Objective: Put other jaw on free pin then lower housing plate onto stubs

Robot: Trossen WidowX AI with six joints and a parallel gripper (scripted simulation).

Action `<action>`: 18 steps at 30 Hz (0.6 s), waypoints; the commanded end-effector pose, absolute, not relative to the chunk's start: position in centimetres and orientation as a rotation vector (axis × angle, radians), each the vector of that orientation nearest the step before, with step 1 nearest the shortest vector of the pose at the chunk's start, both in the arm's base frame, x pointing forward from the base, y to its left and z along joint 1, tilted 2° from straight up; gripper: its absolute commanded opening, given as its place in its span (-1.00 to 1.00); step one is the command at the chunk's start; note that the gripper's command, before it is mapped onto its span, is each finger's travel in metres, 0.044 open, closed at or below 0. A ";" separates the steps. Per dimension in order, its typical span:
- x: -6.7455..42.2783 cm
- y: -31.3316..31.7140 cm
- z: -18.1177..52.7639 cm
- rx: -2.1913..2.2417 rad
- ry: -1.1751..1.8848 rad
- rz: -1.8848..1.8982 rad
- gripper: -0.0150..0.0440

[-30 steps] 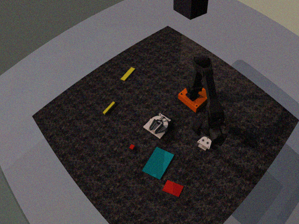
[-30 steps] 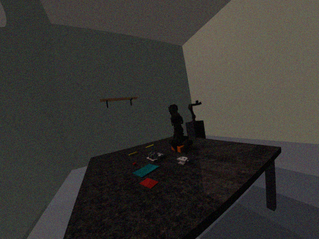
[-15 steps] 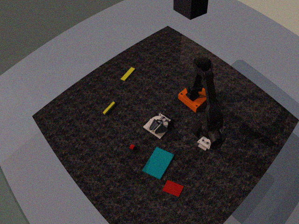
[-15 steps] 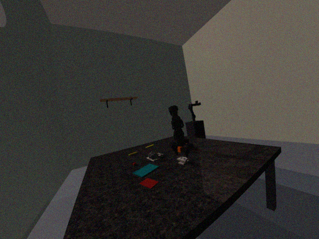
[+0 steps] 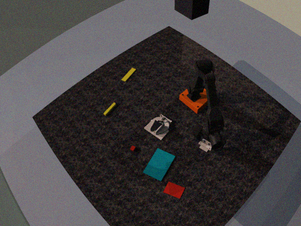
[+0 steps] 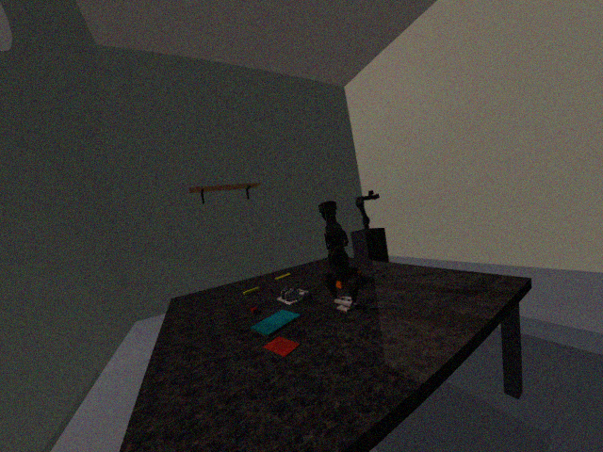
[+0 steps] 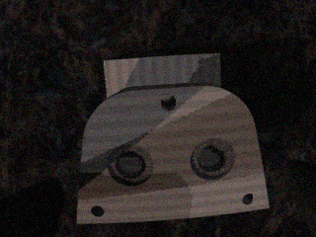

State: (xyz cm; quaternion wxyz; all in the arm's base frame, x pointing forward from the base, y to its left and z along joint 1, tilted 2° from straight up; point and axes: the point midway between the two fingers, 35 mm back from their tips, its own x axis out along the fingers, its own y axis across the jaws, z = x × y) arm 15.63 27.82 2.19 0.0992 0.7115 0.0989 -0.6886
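Note:
The white base (image 5: 160,137) (image 6: 285,301) lies on the table left of the arm. Two dark grey jaws (image 5: 162,130) (image 6: 290,294) lie side by side on it; whether both sit on their pins and their teeth mesh is too small to tell. The pale housing plate (image 5: 206,143) (image 6: 343,300) (image 7: 173,148), with two large round holes and three small ones, lies apart from the base, over a pale block (image 7: 163,73). My gripper (image 5: 209,137) is open and empty above the plate; its dark fingers show faintly at either side in the wrist view.
A teal rectangle (image 5: 159,165) (image 6: 276,322) and a red one (image 5: 174,189) (image 6: 282,346) lie in front of the base. A small red cube (image 5: 132,148) (image 6: 253,309) and two yellow bars (image 5: 128,74) (image 5: 109,108) are to its left. The orange arm mount (image 5: 192,104) stands behind.

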 end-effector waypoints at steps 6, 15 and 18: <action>15.7 27.7 0.7 2.101 0.291 -2.033 1.00; 15.7 27.7 0.2 2.101 0.291 -2.033 1.00; 15.7 27.7 0.2 2.101 0.291 -2.033 1.00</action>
